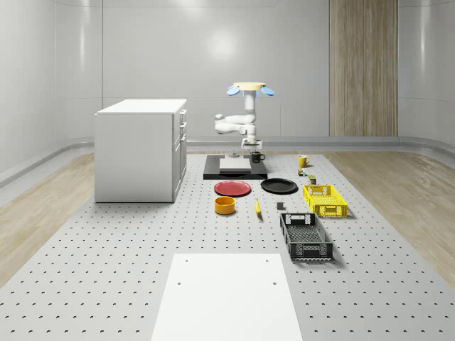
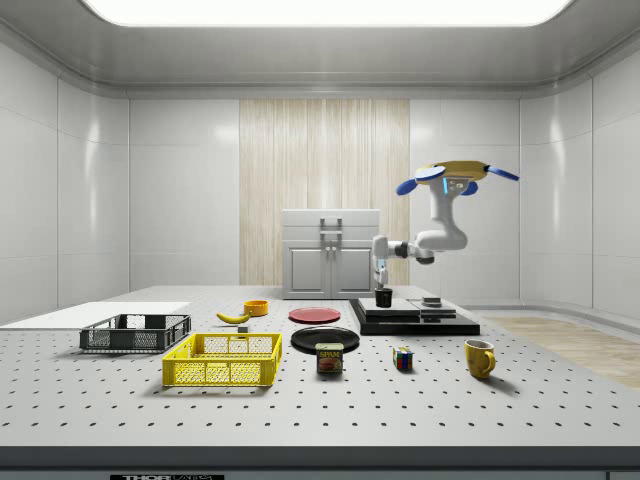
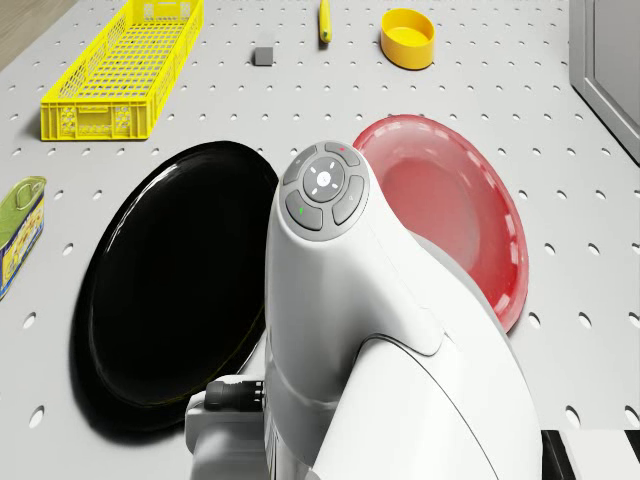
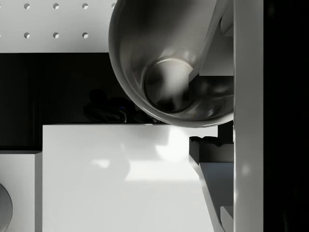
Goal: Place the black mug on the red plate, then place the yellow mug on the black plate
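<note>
The black mug (image 1: 257, 157) (image 2: 383, 297) is held up above a low black platform (image 1: 234, 170), behind the plates. My gripper (image 1: 254, 149) (image 2: 380, 283) reaches straight down onto it. In the wrist view the gripper (image 4: 231, 63) has one finger inside the mug (image 4: 164, 72) and one outside, shut on its wall. The red plate (image 1: 232, 188) (image 3: 460, 210) and the black plate (image 1: 279, 186) (image 3: 160, 290) lie side by side on the table. Further toward the whole-scene view's right stands the yellow mug (image 1: 303, 161) (image 2: 479, 357). The drone (image 1: 249, 89) hovers over the platform.
A white cabinet (image 1: 142, 149) stands at the whole-scene view's left. In front of the plates are a yellow bowl (image 1: 225, 205), a banana (image 1: 257, 207), a yellow crate (image 1: 325, 199) and a black crate (image 1: 306, 236). A can (image 2: 329, 358) and a puzzle cube (image 2: 402, 358) lie near the yellow mug.
</note>
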Motion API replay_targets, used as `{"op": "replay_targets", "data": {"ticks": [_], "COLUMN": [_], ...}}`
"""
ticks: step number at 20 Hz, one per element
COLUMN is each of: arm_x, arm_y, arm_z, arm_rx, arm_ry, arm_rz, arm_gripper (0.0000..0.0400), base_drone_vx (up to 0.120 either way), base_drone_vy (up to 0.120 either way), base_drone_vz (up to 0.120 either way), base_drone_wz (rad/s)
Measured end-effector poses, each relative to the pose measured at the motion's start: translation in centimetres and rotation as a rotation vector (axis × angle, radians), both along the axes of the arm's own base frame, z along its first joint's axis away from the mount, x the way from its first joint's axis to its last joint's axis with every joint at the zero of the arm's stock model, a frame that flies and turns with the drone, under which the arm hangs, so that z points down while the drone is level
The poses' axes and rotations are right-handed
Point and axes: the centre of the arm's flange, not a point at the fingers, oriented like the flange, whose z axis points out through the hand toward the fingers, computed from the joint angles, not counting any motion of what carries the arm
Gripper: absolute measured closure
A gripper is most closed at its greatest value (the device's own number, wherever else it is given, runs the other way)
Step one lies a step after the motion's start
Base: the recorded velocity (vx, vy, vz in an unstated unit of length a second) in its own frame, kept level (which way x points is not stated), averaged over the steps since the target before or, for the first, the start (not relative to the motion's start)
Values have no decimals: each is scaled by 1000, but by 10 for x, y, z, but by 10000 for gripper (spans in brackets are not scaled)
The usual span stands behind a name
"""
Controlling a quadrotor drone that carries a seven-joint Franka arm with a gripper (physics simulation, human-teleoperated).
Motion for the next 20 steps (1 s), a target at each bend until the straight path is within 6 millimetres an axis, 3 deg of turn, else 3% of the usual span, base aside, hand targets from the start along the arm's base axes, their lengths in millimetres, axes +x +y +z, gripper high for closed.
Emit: {"op": "replay_targets", "data": {"ticks": [20], "arm_x": [0], "arm_y": [0], "arm_z": [0], "arm_rx": [0], "arm_ry": [0], "arm_rz": [0], "arm_gripper": [290], "base_drone_vx": [120], "base_drone_vy": [-112], "base_drone_vz": [0], "base_drone_wz": [0]}}
